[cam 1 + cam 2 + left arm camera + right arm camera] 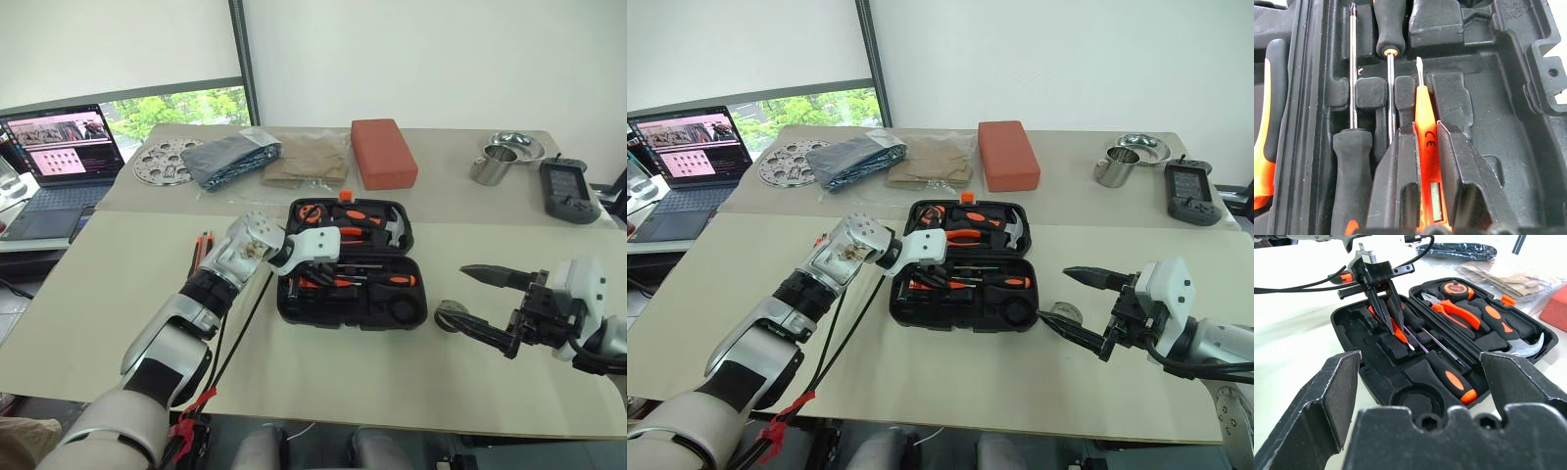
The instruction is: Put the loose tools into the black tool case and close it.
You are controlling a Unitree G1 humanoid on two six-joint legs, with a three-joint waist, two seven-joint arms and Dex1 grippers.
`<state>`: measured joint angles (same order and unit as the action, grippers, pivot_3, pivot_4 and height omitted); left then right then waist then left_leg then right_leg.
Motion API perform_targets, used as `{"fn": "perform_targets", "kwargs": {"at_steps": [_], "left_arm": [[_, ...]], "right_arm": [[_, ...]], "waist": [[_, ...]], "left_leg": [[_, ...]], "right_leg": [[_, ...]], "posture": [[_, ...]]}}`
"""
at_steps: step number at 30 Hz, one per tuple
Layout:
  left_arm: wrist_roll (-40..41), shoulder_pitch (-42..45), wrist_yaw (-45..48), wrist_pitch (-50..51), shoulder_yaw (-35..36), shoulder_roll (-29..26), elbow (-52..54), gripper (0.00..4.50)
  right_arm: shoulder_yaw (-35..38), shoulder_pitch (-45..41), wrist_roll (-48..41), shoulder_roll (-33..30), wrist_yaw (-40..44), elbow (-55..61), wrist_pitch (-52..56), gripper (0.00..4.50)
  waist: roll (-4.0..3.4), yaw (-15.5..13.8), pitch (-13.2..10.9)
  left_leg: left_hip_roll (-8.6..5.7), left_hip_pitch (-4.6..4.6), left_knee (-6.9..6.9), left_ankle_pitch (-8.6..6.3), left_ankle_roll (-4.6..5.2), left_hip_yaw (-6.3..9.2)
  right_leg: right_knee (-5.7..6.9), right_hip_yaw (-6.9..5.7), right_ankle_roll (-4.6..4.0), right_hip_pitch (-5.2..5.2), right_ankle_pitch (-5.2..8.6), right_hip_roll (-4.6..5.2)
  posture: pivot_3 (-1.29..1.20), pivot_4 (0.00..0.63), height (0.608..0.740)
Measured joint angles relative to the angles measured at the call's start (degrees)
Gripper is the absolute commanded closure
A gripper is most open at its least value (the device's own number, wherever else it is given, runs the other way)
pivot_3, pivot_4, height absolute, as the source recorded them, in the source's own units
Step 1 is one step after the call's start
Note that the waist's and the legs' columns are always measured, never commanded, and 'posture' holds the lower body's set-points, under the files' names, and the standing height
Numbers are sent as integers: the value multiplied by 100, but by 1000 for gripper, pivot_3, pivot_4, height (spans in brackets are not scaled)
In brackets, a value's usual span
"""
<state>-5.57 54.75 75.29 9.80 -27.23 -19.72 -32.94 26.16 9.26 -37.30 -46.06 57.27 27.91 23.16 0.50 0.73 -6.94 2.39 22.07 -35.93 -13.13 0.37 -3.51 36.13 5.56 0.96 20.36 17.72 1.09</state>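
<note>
While the black tool case (pixel 353 269) sits open in the middle of the bench (pixel 323 382), we're mid-way through loading it. Hammer (pixel 394 227) and pliers (pixel 338 217) fill the far half. In the near half, two black-and-orange screwdrivers (pixel 1447 372) already lie in their slots.

Left gripper (pixel 1387 316) is over the near half, pressed together on the small orange screwdriver (pixel 1426 142), tip pointing down into the case beside the two seated shafts. We judge this is the placement step: it still needs lining up with a free groove and letting go.

Right gripper (pixel 482 302) hangs spread wide and empty above the bench, just to the right of the case.

Still out:
- utility knife (pixel 202 247), on the bench left of the case, behind the left arm
- small dark tape roll (pixel 451 314), on the bench right of the case, close under the right gripper; the round pocket (pixel 1418 404) at the near corner looks meant for it

After those, lid shut and orange latch (pixel 345 196) closed. Roughly half done, by our read.
</note>
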Motion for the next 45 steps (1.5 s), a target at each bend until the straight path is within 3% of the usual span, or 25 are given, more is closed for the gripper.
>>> {"fn": "perform_targets", "kwargs": {"at_steps": [13, 45], "left_arm": [[-110, 128, 215, 5, -3, 8, -189, 4368], [-455, 799, 264, -327, -79, 534, -1765, 4368]], "right_arm": [[27, -11, 0, 7, -52, 4, 0, 0], [16, -135, 2, 59, -104, 7, -28, 0]], "waist": [[-7, 11, 4], [-11, -2, 19]], "left_leg": [[-1, -2, 0, 1, 1, 2], [-53, -2, -25, 14, 23, 67]], "right_leg": [[2, 0, 0, -3, 0, -1], [51, 12, 49, -29, 26, 2]], "posture": [[0, 150, 740], [0, 150, 740]]}}
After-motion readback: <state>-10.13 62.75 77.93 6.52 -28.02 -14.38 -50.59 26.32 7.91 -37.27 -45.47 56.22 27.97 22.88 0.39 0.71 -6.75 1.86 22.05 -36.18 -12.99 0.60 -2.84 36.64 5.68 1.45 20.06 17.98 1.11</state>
